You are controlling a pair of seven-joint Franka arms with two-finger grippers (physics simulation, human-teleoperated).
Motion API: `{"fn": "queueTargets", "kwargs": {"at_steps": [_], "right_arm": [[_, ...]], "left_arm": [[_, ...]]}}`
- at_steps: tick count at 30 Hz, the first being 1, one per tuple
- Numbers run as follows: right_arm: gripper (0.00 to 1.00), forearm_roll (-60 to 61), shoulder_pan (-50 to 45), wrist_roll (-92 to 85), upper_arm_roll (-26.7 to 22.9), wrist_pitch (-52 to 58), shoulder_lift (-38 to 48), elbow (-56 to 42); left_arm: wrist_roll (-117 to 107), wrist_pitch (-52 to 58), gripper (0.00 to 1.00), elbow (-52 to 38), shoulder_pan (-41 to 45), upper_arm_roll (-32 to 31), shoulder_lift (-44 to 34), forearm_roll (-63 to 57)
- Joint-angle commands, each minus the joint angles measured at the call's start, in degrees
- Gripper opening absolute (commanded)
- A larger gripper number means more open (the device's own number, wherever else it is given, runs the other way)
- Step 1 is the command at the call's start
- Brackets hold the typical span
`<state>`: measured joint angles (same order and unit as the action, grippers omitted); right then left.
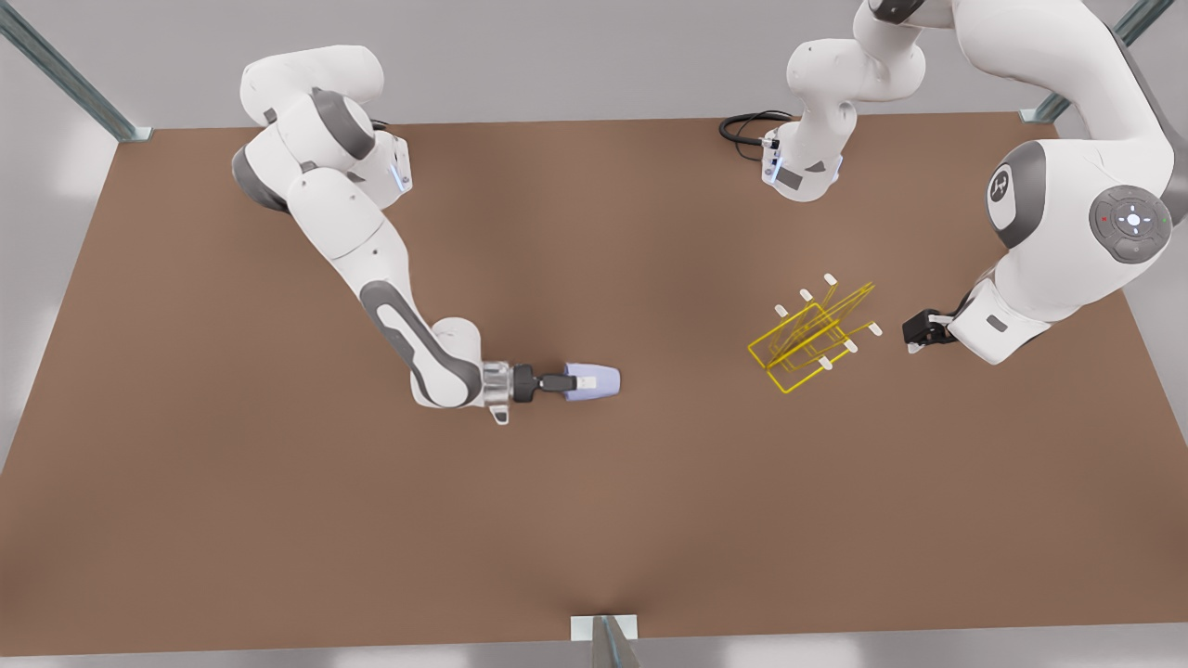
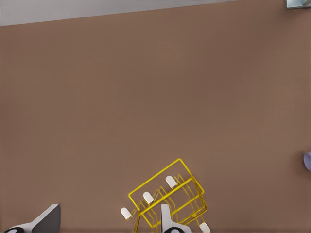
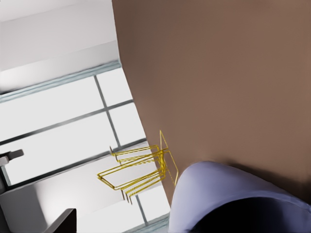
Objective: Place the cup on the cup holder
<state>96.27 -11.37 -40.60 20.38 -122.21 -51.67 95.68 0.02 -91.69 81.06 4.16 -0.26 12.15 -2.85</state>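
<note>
While the right gripper jaws stand open at the small smooth lavender-blue cup above the brown bench, well apart from the yellow wire cup holder; cup looks light, rigid, slippery, best held at the walls; left gripper waits beside holder, jaws wide.

We see a plain brown bench carrying the yellow wire cup holder towards the front view's right, with a coiled black cable lying near the far edge beside an arm's base.
</note>
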Motion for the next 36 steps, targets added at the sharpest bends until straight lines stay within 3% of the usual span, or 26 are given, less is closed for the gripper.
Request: {"fn": "queueTargets", "kwargs": {"at_steps": [1, 14, 17, 18, 20, 22, 25, 26, 27, 28, 30, 36], "right_arm": [[0.85, -0.47, 0.29, -10.29, -0.43, 0.39, 0.08, -0.15], [0.83, -9.07, 3.63, -9.33, -5.79, 2.76, 3.68, -0.23], [0.85, -29.96, 6.71, 6.04, -8.59, 3.29, 14.38, -0.76], [0.99, -44.21, 7.23, 13.87, -13.43, 7.05, 22.48, 0.29], [1.0, -73.36, 6.88, 22.04, -22.05, 18.14, 29.6, -0.06], [1.0, -90.27, 9.43, 26.35, -23.37, 24.18, 31.54, -1.28], [1.0, -93.8, 13.91, 25.49, -23.02, 26.41, 39.98, -3.21], [1.0, -94.16, 13.83, 24.95, -22.85, 27.37, 40.33, -3.57], [1.0, -96.87, 13.39, 25.22, -22.67, 34.81, 35.17, -13.12], [1.0, -97.5, 12.51, 32.39, -22.67, 39.15, 35.22, -15.18], [1.0, -97.85, 11.1, 36.81, -22.58, 36.07, 42.34, -7.8], [1.0, -98.2, 11.89, 35.15, -23.2, 39.85, 41.3, -17.11]], "left_arm": [[-0.38, 0.11, 1.0, -0.03, 0.06, 0.0, -0.11, -0.05], [-13.01, 2.48, 1.0, -0.03, 2.34, -0.97, -0.64, 1.79], [-36.49, 3.19, 1.0, -0.12, 3.31, -5.97, -0.2, 8.47], [-32.63, 2.93, 1.0, -0.64, 3.58, -10.9, 2.08, 8.56], [-25.1, 0.82, 1.0, -1.17, 4.8, -16.51, 5.77, 8.04], [-10.08, -0.06, 1.0, -3.37, 6.82, -19.07, 8.59, 6.63], [2.42, -8.84, 1.0, -5.56, 11.48, -19.08, 16.32, 6.28], [3.4, -12.61, 1.0, -5.57, 12.18, -19.08, 17.81, 6.28], [3.4, -17.36, 1.0, -5.57, 15.08, -19.08, 19.57, 4.45], [3.32, -21.06, 1.0, -5.57, 16.84, -19.08, 21.33, 1.62], [3.32, -27.83, 1.0, -5.48, 18.6, -19.08, 24.58, 1.53], [3.75, -46.03, 1.0, -5.39, 23.35, -19.08, 33.81, -2.77]]}}
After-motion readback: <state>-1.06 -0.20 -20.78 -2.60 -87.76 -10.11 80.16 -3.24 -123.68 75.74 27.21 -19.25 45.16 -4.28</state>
